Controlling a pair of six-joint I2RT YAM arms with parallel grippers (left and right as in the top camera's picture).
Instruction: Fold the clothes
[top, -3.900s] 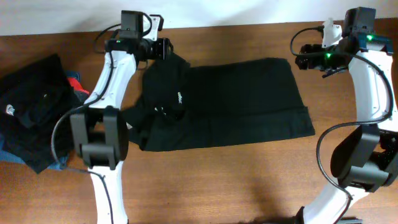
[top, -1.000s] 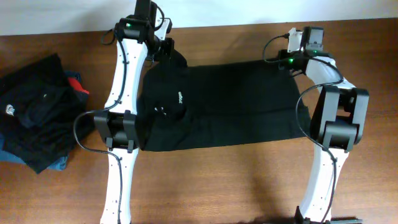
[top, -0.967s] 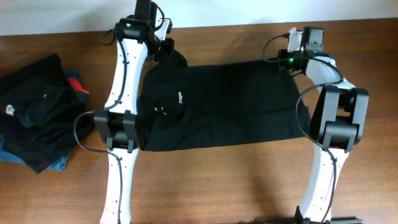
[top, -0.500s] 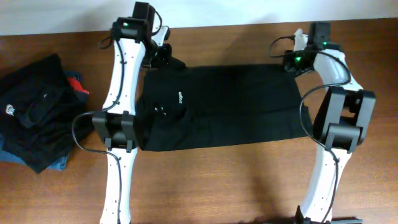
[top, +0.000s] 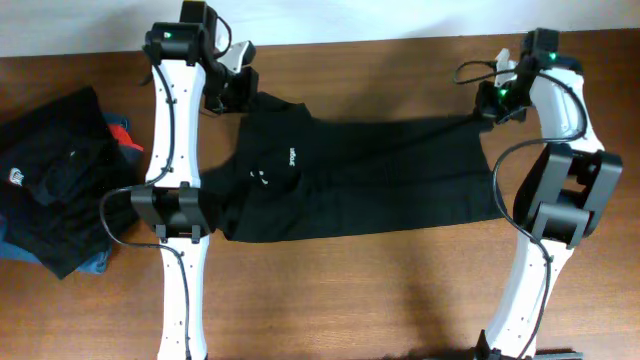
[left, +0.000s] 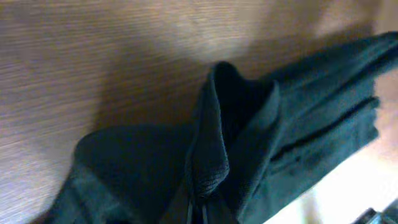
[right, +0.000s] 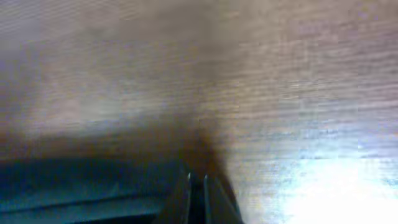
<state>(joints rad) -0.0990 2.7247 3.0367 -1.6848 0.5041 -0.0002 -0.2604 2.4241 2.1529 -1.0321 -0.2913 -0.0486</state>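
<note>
You see soft black collared short-sleeved shirt (top: 380, 180) spread sideways at table centre, collar toward 9 o'clock, small white chest logo (top: 285, 157) up, far corners drawn taut toward 11 and 1 o'clock. Your pile of like black shirts (top: 55, 190) sits at 9 o'clock, well apart.

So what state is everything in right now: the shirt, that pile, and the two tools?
shirt: unfolded, far edge stretched taut between the two tools, near part lying on the table.
left tool: shut, pinching the shirt's far corner at the collar end.
right tool: shut, pinching the shirt's far corner at the hem end.
pile of dark clothes: heaped at the table's left end, nothing touching it.
</note>
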